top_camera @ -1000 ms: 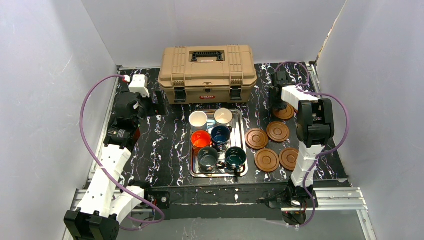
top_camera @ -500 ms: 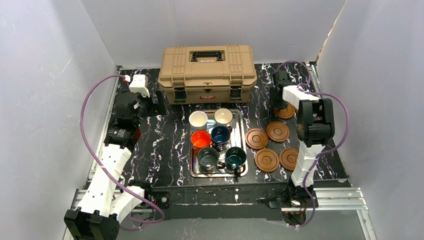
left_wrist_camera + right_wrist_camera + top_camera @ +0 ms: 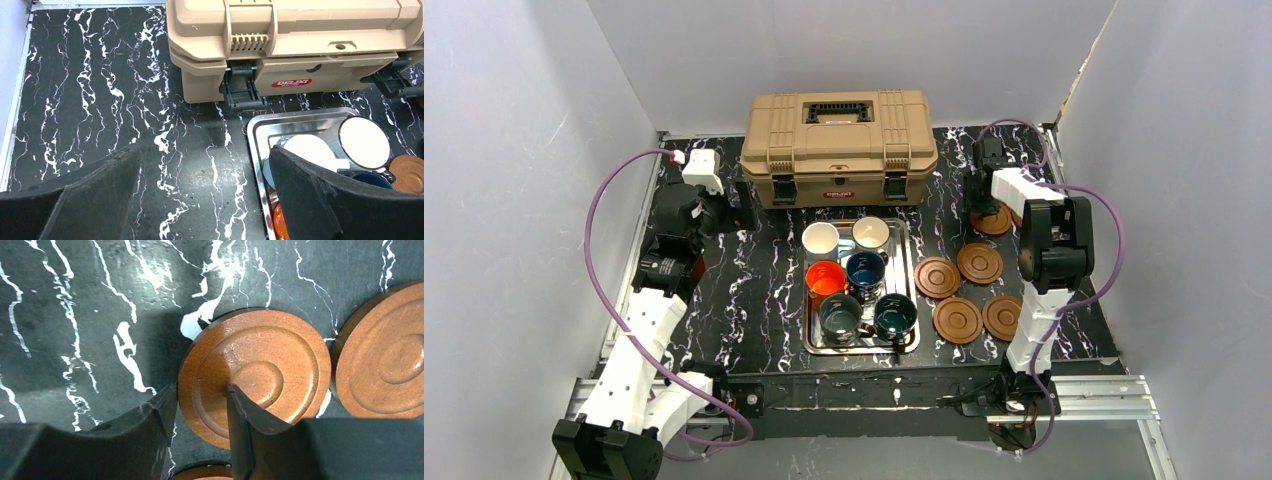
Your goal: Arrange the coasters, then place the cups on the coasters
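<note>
Six brown coasters lie right of the tray: two [image 3: 996,224] at the back, one of them under my right gripper [image 3: 980,205], two [image 3: 979,263] [image 3: 936,277] in the middle, two [image 3: 957,320] [image 3: 1002,317] nearer. In the right wrist view my gripper [image 3: 200,390] is open astride that coaster's [image 3: 255,375] left rim, one finger outside it, the other over its grooved top. The cups stand on the steel tray [image 3: 908,262]: two cream-white [image 3: 820,238] [image 3: 871,233], orange [image 3: 826,277], navy [image 3: 865,268], grey-green [image 3: 839,315], teal [image 3: 895,315]. My left gripper [image 3: 205,155] hangs open over bare table left of the tray.
A tan toolbox [image 3: 839,145] stands shut at the back, just behind the tray. White walls close in the table on the left, back and right. In the right wrist view a second coaster [image 3: 390,370] lies close on the right and another [image 3: 205,474] below.
The right arm has crept slightly toward the back right over a rear coaster. The left arm, cups and other coasters have not moved.
</note>
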`<act>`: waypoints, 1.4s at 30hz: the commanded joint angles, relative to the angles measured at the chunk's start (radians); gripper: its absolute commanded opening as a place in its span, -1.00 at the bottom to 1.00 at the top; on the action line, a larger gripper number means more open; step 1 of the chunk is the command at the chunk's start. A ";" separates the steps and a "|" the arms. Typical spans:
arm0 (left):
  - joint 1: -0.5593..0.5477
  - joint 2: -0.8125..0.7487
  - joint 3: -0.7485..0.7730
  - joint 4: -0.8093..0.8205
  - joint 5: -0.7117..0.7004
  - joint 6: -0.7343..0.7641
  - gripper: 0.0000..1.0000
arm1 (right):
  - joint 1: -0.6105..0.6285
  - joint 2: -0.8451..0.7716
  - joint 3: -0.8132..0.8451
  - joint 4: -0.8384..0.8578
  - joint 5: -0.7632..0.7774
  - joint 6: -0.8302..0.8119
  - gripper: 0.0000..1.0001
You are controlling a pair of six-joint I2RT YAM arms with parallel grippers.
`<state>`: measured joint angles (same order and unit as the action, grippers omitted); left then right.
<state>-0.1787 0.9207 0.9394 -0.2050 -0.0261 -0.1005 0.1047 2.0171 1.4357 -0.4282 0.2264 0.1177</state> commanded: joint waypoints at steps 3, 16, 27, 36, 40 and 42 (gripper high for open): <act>-0.002 0.001 0.001 0.018 0.008 0.006 0.97 | -0.005 -0.031 0.099 -0.044 -0.069 0.012 0.04; -0.002 0.003 0.001 0.021 0.025 -0.001 0.96 | -0.005 -0.111 0.048 -0.065 -0.048 0.021 0.26; -0.002 0.000 0.001 0.018 0.022 -0.001 0.96 | -0.005 0.003 0.102 -0.055 -0.030 0.005 0.20; -0.002 0.001 0.002 0.016 0.018 0.000 0.96 | -0.005 0.063 0.131 -0.070 0.015 -0.006 0.18; -0.002 0.001 0.002 0.016 0.019 0.000 0.97 | -0.005 0.072 0.125 -0.071 0.019 -0.007 0.12; -0.002 0.001 0.002 0.016 0.018 0.000 0.96 | -0.005 0.072 0.115 -0.069 0.018 -0.006 0.08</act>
<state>-0.1787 0.9276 0.9394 -0.1993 -0.0143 -0.1043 0.1040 2.0773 1.5295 -0.4992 0.2264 0.1230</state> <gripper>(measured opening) 0.982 0.556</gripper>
